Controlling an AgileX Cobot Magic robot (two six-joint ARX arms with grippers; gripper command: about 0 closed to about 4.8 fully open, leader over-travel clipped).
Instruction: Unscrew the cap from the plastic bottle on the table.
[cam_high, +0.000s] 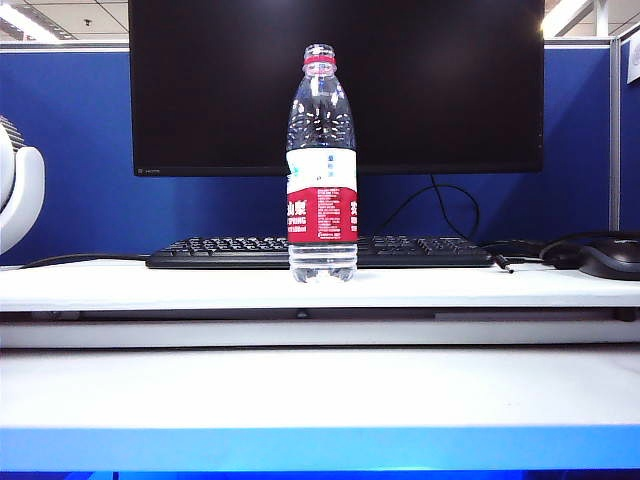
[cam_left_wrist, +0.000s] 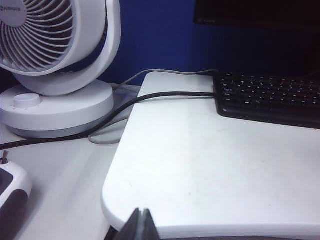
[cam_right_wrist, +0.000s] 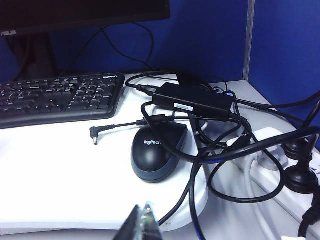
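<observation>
The plastic bottle (cam_high: 322, 200) stands upright on a raised white board (cam_high: 150, 285), behind the white table (cam_high: 320, 395) with its blue front edge. The bottle's neck is open and clear at the top, with only the thin red ring (cam_high: 320, 63) below it. The cap is out of view. Neither gripper shows in the exterior view. In the left wrist view my left gripper (cam_left_wrist: 141, 212) is shut and empty, at the near rounded corner of the white board (cam_left_wrist: 210, 165). In the right wrist view my right gripper (cam_right_wrist: 142, 207) is shut, at the board's near edge before a mouse.
A black monitor (cam_high: 335, 85) and keyboard (cam_high: 250, 250) sit behind the bottle. A white fan (cam_left_wrist: 55, 50) stands off the left end. At the right end lie a black mouse (cam_right_wrist: 157, 152), a power adapter (cam_right_wrist: 192, 100), tangled cables (cam_right_wrist: 235, 165) and a power strip (cam_right_wrist: 280, 175).
</observation>
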